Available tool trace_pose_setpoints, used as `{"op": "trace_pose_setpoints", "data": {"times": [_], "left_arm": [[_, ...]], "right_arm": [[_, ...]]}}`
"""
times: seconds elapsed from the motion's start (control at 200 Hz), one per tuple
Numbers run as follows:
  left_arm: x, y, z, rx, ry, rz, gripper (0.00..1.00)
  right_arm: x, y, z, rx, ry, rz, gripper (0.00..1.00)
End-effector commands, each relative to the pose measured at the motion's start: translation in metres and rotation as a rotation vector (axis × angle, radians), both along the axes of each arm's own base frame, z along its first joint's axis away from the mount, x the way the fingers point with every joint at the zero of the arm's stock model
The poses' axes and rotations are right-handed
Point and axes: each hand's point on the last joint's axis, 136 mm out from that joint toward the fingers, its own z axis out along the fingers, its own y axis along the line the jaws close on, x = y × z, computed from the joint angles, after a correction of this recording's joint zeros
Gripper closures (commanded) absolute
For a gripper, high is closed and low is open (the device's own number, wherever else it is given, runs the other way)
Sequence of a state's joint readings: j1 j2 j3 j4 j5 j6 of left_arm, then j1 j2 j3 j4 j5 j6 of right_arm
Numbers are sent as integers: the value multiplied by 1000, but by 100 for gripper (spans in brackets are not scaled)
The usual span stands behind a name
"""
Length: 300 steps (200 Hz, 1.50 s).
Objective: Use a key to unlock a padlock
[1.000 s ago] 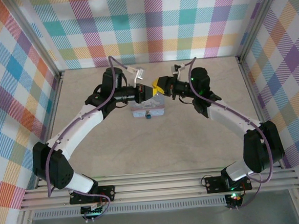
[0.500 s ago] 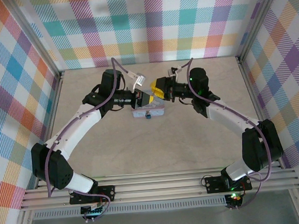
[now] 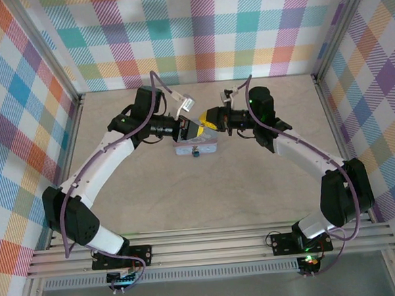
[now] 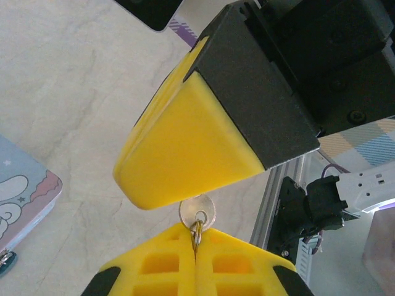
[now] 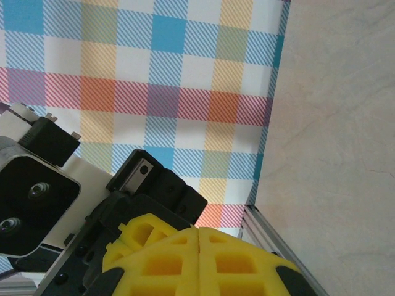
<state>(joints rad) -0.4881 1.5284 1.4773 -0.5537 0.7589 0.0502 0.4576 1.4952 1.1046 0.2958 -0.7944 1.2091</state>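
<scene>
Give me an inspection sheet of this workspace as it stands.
Surface: pale marbled tabletop.
Job's things: padlock against the tin's near edge; silver key on a ring, between the two grippers.
Clutter: pale blue cartoon-printed tin.
Grippers: left gripper shut on the silver key at its ring; right gripper shut, its tip over the key's far edge, grip there unclear.
Cables: purple cables along both arms, away from the padlock.
Surroundings: plaid walls; aluminium rails at the near edge.
</scene>
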Motion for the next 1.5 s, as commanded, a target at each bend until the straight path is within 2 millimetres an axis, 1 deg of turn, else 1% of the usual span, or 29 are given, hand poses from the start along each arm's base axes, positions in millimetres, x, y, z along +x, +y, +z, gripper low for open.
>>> {"op": "trace_pose_setpoints", "data": {"times": [0.0,0.035,0.085,0.135,0.21,0.25,0.33,0.405,0.42,0.495,0.595,0.655,0.715,0.885,0.98,1.075,1.25,1.335,1.41,1.495], "left_arm": [[1,3,5,8,5,4,100],[1,4,5,10,10,13,100],[5,7,5,17,17,45,92],[9,11,5,11,39,86,82],[18,20,11,-43,80,150,65],[21,25,15,-78,97,181,61],[27,36,27,-154,108,238,57],[29,44,38,-220,124,273,56],[30,44,46,-246,101,273,56],[25,44,65,-335,85,254,55],[16,43,89,-449,64,218,54],[11,42,97,-492,63,207,54],[6,39,99,-510,64,193,54],[-11,24,88,-502,98,141,54],[-15,17,82,-508,119,132,54],[-13,16,80,-519,138,152,55],[-11,17,85,-562,155,169,55],[-11,17,87,-579,157,167,57],[-12,17,88,-585,158,168,60],[-14,17,91,-600,157,165,60]], "right_arm": [[-6,-4,20,6,-94,0,100],[-6,-4,23,5,-113,-2,100],[-7,-5,27,1,-149,0,100],[-7,-6,31,-11,-200,-1,100],[-8,-9,35,-60,-289,-6,100],[-9,-11,36,-103,-346,-7,100],[-11,-15,39,-190,-462,9,100],[-15,-18,44,-232,-563,31,100],[-16,-18,46,-232,-583,36,100],[-22,-17,57,-210,-673,59,100],[-24,-15,69,-176,-722,74,100],[-24,-13,75,-154,-733,75,100],[-22,-12,78,-138,-731,65,100],[-16,-10,83,-104,-695,43,100],[-15,-7,85,-73,-670,42,100],[-15,-6,86,-53,-648,39,100],[-16,-1,90,-21,-616,30,100],[-17,2,92,-6,-606,39,100],[-19,6,90,-4,-599,52,100],[-20,8,89,-2,-592,57,100]]}}
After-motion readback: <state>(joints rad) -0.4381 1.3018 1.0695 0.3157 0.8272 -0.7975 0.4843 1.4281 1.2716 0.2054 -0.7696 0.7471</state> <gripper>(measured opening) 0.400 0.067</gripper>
